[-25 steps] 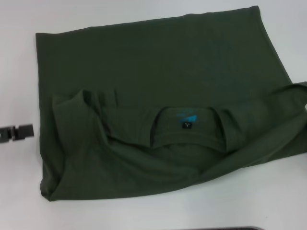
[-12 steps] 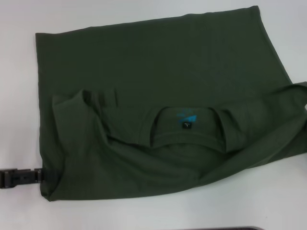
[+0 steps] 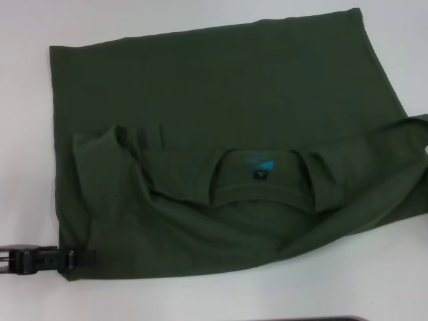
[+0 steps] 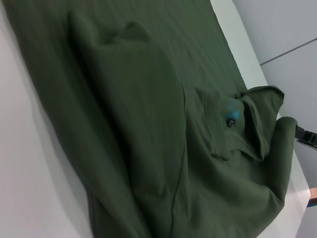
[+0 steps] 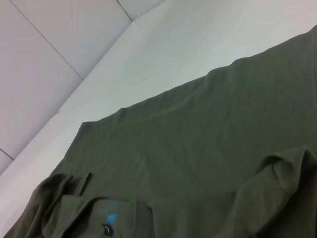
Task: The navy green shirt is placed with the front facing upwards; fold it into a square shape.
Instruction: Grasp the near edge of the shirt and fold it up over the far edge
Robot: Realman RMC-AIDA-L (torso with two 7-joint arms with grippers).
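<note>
The tabletop (image 3: 200,297) is plain white and smooth, lit evenly with only soft shadows. Behind its far edge stands a pale grey wall (image 5: 44,54) of large panels with thin dark seams between them. A dark strip (image 3: 307,319) lies along the near edge.

The navy green shirt (image 3: 221,87) was a plain dark olive all over, its small black neck tag (image 3: 259,174) sat under teal print, the left gripper (image 3: 80,257) was black, and the surface (image 3: 200,297) was white.
</note>
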